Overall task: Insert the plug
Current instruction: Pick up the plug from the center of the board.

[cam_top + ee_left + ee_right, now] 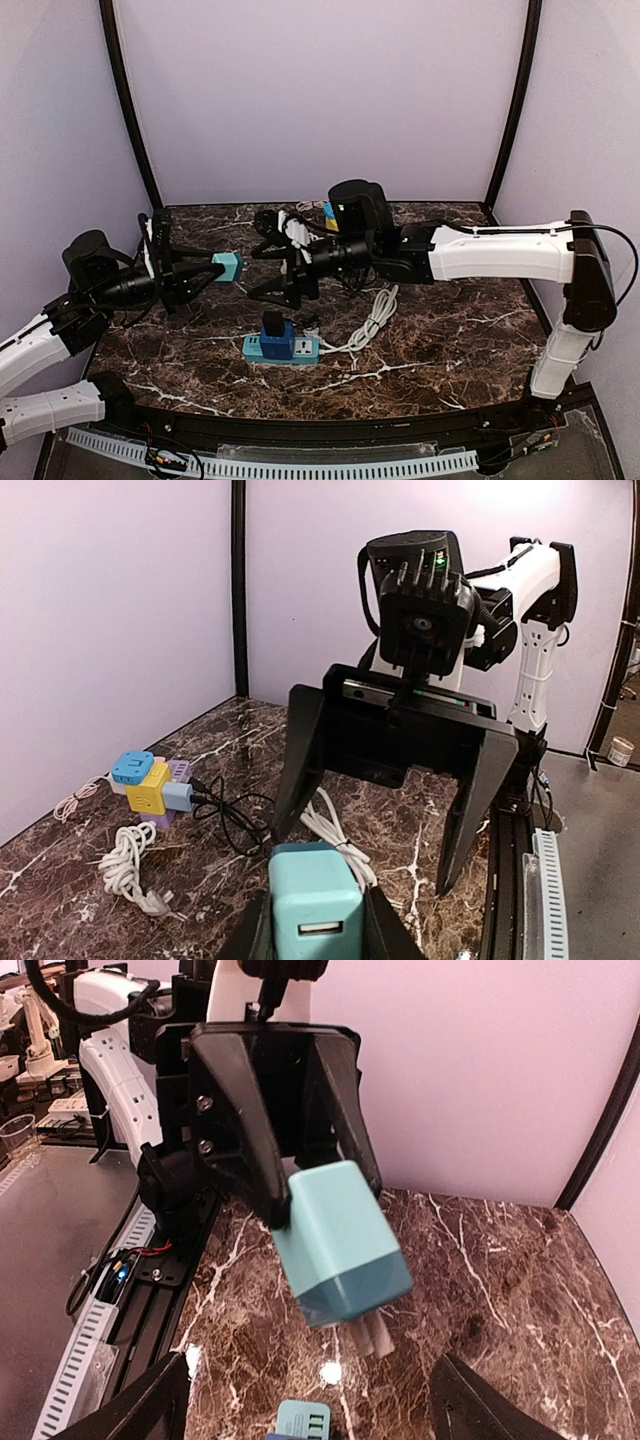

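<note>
Marble table point(450, 350), lilac walls point(320, 100).
Left gripper point(215, 270) is clamping teal plug point(228, 267); right gripper point(255, 272), at its 3 o'clock, is gaping wide, empty.

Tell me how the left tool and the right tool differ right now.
The left tool is shut on the teal charger; the right tool is open and holds nothing. The left tool's jaws stand narrow, the right tool's are spread wide. Both are black, two-fingered and face each other above the marble table.
</note>
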